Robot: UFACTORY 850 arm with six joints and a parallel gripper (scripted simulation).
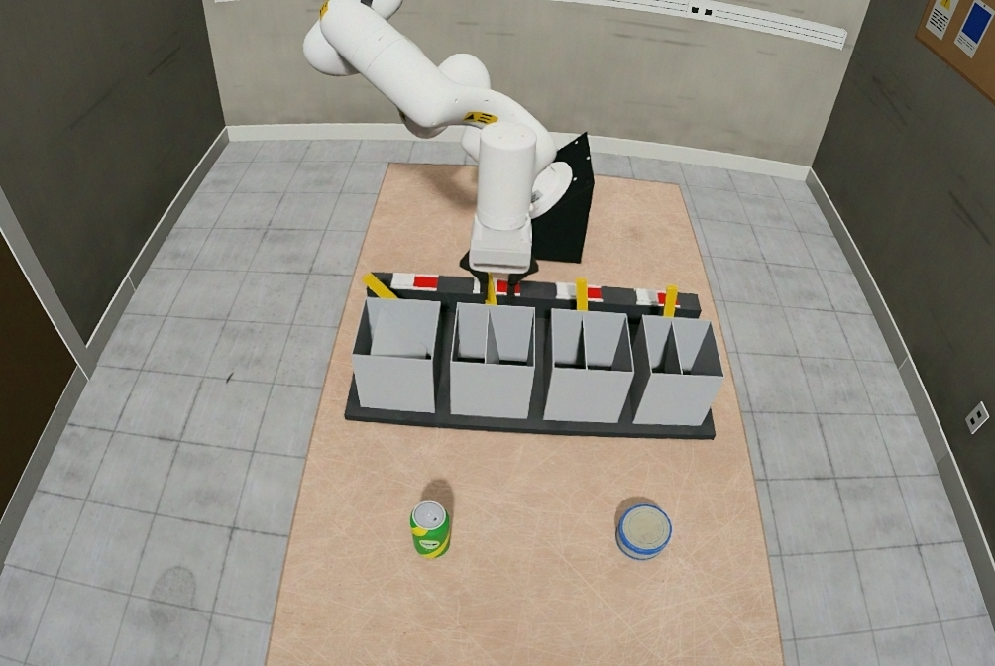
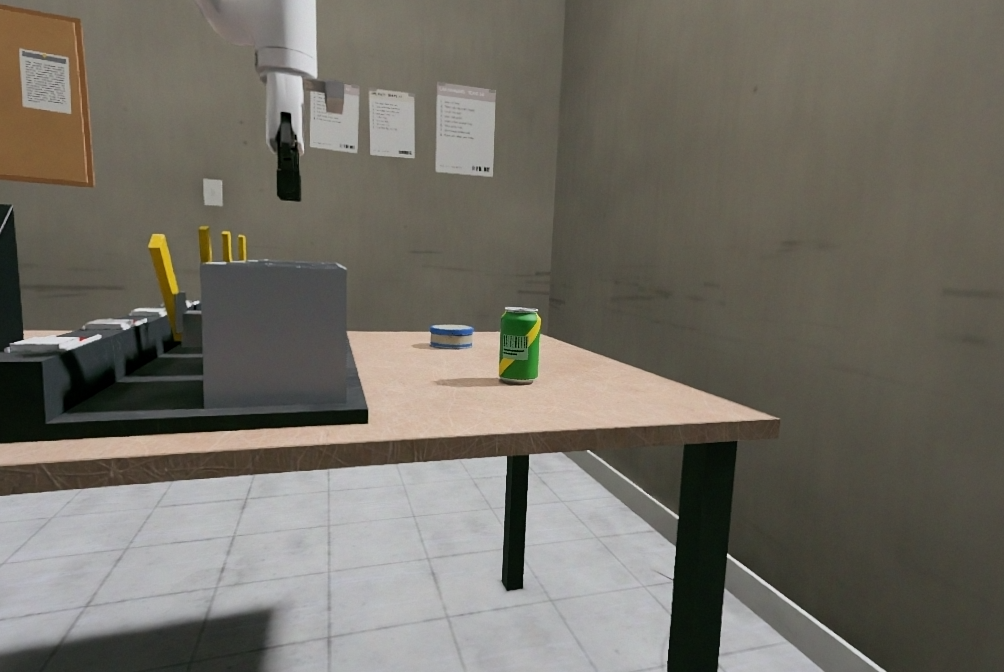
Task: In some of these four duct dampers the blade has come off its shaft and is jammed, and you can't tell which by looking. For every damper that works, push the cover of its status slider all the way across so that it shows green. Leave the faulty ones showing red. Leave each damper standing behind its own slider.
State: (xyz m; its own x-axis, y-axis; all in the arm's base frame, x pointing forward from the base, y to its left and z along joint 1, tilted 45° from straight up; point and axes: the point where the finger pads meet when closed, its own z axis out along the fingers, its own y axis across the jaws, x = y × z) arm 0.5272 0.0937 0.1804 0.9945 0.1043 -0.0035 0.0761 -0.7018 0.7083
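Observation:
Four grey duct dampers stand in a row on a black base: first (image 1: 396,357), second (image 1: 493,357), third (image 1: 588,361), fourth (image 1: 678,365). Each has a yellow lever behind it. The first lever (image 1: 379,285) leans left. The second (image 1: 490,291), third (image 1: 581,294) and fourth (image 1: 670,300) stand upright. The slider rail (image 1: 546,290) behind them shows red patches beside white covers. My gripper (image 1: 498,276) points down, high above the second lever. In the side view it (image 2: 288,186) hangs well clear of the levers (image 2: 204,244), partly open and empty.
A green can (image 1: 429,529) and a blue round tin (image 1: 643,531) stand near the table's front. A black block (image 1: 565,208) stands behind the rail by the arm's base.

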